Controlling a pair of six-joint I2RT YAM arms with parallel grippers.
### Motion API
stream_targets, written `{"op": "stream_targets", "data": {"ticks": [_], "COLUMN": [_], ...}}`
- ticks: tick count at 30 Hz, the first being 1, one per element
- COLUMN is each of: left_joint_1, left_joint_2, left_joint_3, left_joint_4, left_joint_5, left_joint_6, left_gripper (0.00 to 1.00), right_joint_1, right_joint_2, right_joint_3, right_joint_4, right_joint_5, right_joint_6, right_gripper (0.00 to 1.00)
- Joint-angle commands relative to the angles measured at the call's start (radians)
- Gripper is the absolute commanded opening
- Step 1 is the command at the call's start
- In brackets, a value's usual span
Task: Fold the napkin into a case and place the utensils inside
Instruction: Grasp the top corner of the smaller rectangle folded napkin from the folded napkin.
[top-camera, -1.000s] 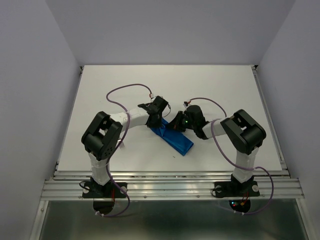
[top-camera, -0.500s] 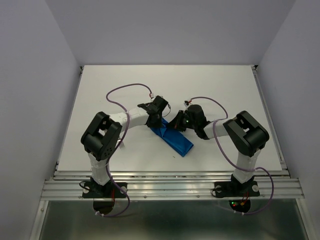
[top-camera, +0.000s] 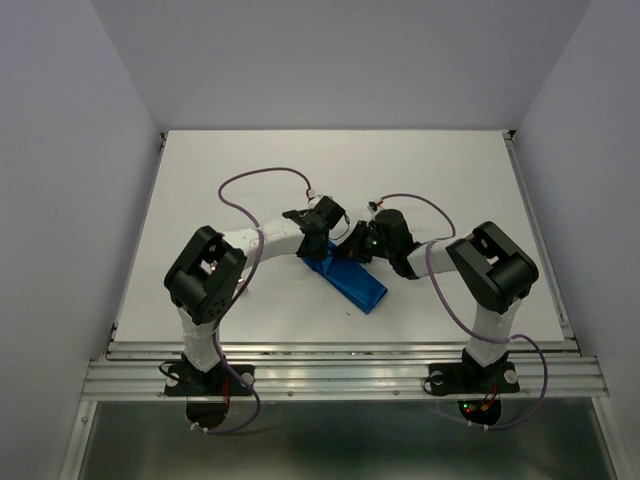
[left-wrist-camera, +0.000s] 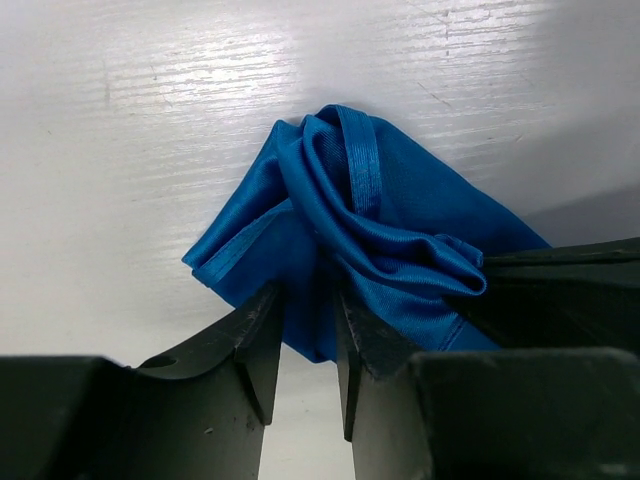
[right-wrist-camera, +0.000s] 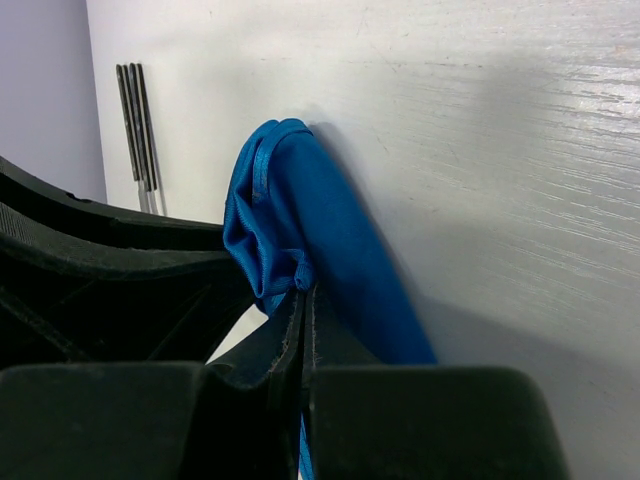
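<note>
The bright blue napkin (top-camera: 355, 284) lies folded as a narrow strip running diagonally between both arms. Its upper end is bunched and creased (left-wrist-camera: 380, 230). My left gripper (top-camera: 317, 246) is at that bunched end; in the left wrist view the left gripper (left-wrist-camera: 305, 325) stands open, with a gap between its fingers and blue cloth at their tips. My right gripper (top-camera: 352, 252) meets the same end from the right. In the right wrist view the right gripper (right-wrist-camera: 303, 292) is shut on a small fold of the napkin (right-wrist-camera: 335, 235). The utensils lie left of the napkin, partly hidden by the left arm in the top view.
White tabletop (top-camera: 440, 180) stretches behind and beside the napkin, with walls on three sides. A metal rail (top-camera: 340, 352) runs along the near edge. The utensils' thin dark parallel handles (right-wrist-camera: 136, 120) show near the wall in the right wrist view. Purple cables loop over both arms.
My left gripper has opened from shut and its wrist has shifted slightly right. The right gripper stays shut on the napkin, which has barely moved.
</note>
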Motion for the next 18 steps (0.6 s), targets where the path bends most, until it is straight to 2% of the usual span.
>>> {"op": "stream_targets", "data": {"ticks": [1, 4, 7, 12, 18], "left_joint_1": [-0.017, -0.020, -0.022, -0.022, -0.031], "left_joint_2": [0.009, 0.018, 0.029, 0.034, 0.032], "left_joint_3": [0.045, 0.053, 0.062, 0.063, 0.071], "left_joint_4": [-0.037, -0.054, -0.071, -0.074, -0.074], "left_joint_5": [-0.060, -0.086, -0.106, -0.111, -0.114], "left_joint_6": [0.010, 0.004, 0.006, 0.007, 0.013], "left_gripper": [0.36, 0.29, 0.27, 0.27, 0.36], "right_joint_1": [-0.004, -0.004, -0.004, -0.004, -0.004], "right_joint_2": [-0.010, -0.010, -0.012, -0.018, -0.018], "right_joint_3": [0.015, 0.015, 0.015, 0.015, 0.013], "right_joint_4": [0.023, 0.025, 0.023, 0.023, 0.023], "right_joint_5": [-0.015, -0.017, -0.015, -0.014, -0.014], "right_joint_6": [-0.009, -0.007, -0.007, -0.007, -0.007], "right_gripper": [0.01, 0.01, 0.01, 0.01, 0.01]}}
